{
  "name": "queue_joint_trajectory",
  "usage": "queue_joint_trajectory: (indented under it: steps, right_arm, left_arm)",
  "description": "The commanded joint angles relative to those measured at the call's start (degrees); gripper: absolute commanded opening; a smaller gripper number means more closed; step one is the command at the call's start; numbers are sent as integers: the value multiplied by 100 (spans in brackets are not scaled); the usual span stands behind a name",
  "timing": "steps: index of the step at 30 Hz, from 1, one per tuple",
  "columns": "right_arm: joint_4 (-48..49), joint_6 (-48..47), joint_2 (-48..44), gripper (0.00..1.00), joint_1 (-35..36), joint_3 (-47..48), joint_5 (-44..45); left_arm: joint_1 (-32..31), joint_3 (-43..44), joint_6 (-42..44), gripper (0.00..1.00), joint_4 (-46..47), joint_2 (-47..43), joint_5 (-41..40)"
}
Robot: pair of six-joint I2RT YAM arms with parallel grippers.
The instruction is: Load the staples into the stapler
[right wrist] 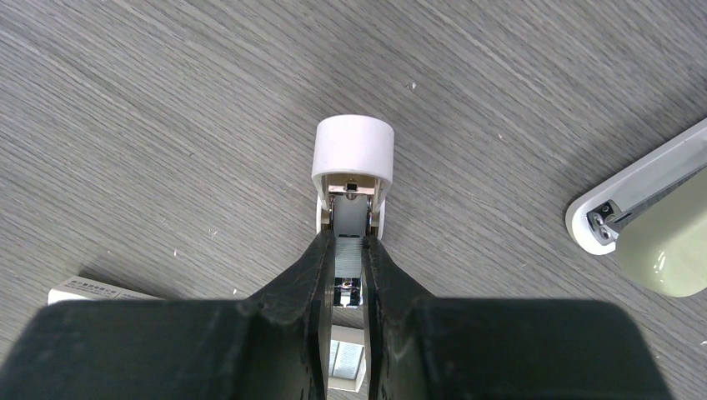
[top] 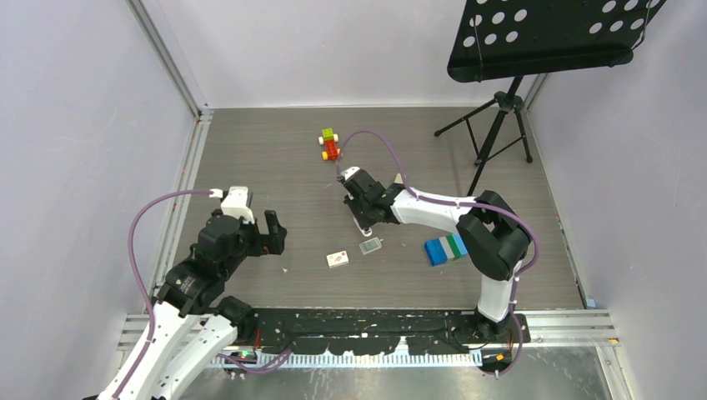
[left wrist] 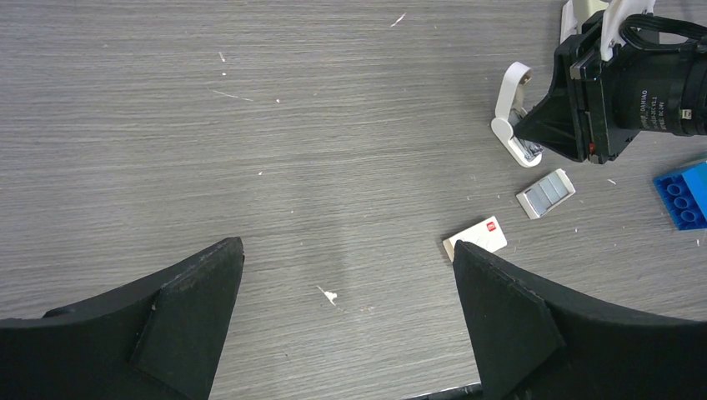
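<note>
The right gripper [right wrist: 350,250] is down at the stapler, a stubby white object [right wrist: 353,148], its two fingers closed on a strip of staples at the metal channel that runs down the object's middle. From the left wrist view this object looks hinged open, though the angle is too poor to be sure. Another object [right wrist: 659,242], with its grey-beige top over a white base, lies flat on the table [top: 275,167] just beside the right gripper and is not held by either arm.

The other staples [left wrist: 545,192] sit as a silvery block in a small white tray on the table, near the right gripper on its near side. Their white carton [left wrist: 475,239], marked in red-orange, lies close by, apart from the tray. A blue-green-white box [top: 444,248] rests near the right arm's base.

The left gripper [left wrist: 348,250] hovers above bare table, its fingers spread wide and holding nothing.
</note>
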Motion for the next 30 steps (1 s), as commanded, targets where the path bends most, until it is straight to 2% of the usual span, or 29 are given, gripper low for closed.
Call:
queue_joint_trajectory:
  steps: [1, 11, 30]
  right_arm:
    - [171, -2, 13, 16, -17, -64, -78]
    - [-22, 26, -179, 20, -20, -120, 12]
    - [-37, 204, -664, 40, -26, -110, 253]
  left_arm:
    - [53, -41, 117, 100, 280, 10, 102]
    - [71, -41, 109, 100, 280, 24, 132]
    - [107, -50, 100, 100, 289, 64, 210]
